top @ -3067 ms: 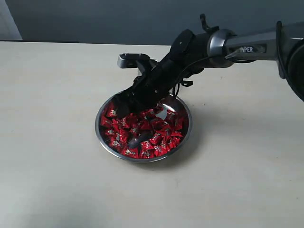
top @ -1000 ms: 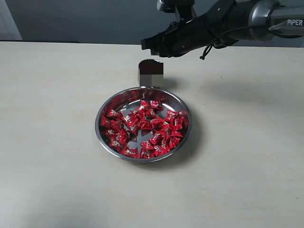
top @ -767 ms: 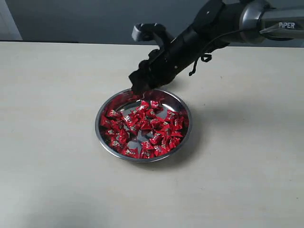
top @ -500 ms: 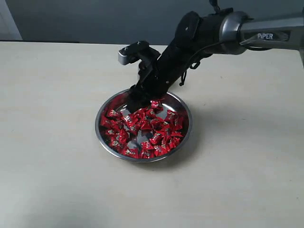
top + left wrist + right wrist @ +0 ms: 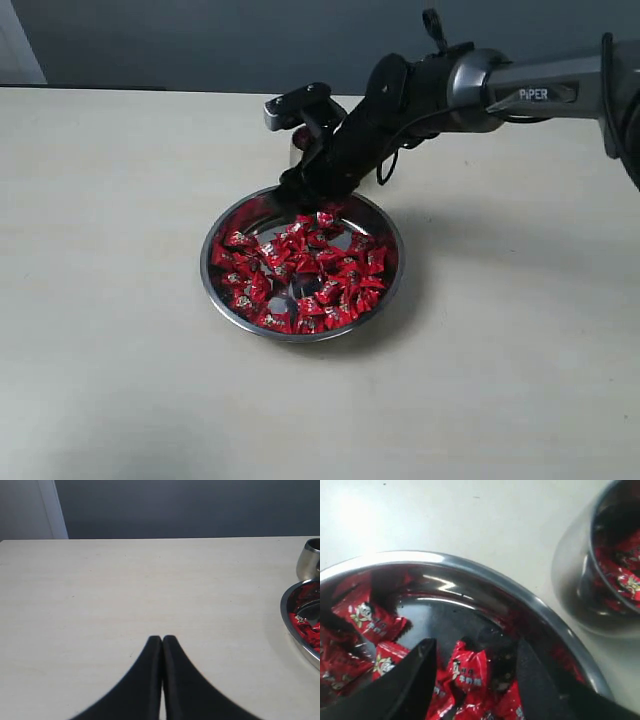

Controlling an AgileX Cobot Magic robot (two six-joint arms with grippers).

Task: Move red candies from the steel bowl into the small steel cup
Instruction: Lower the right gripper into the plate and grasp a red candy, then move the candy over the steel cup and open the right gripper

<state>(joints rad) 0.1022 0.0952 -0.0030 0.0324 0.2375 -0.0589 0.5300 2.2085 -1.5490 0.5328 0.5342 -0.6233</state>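
Many red candies [image 5: 300, 272] fill the steel bowl [image 5: 204, 268]; arm [image 5: 570, 85] reads PiPER.

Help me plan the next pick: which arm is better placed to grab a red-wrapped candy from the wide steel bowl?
Right. The right gripper hangs open over the wide shiny steel bowl, fingers either side of a red-wrapped candy. The left gripper is shut, off beside the bowl.

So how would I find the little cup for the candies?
Find the pale table, then the wide, shallow, shiny steel bowl full of red-wrapped candies. Just beyond its far rim in the exterior view stands the small, rounded steel cup. It is far narrower and taller-sided than the bowl, with no handle.
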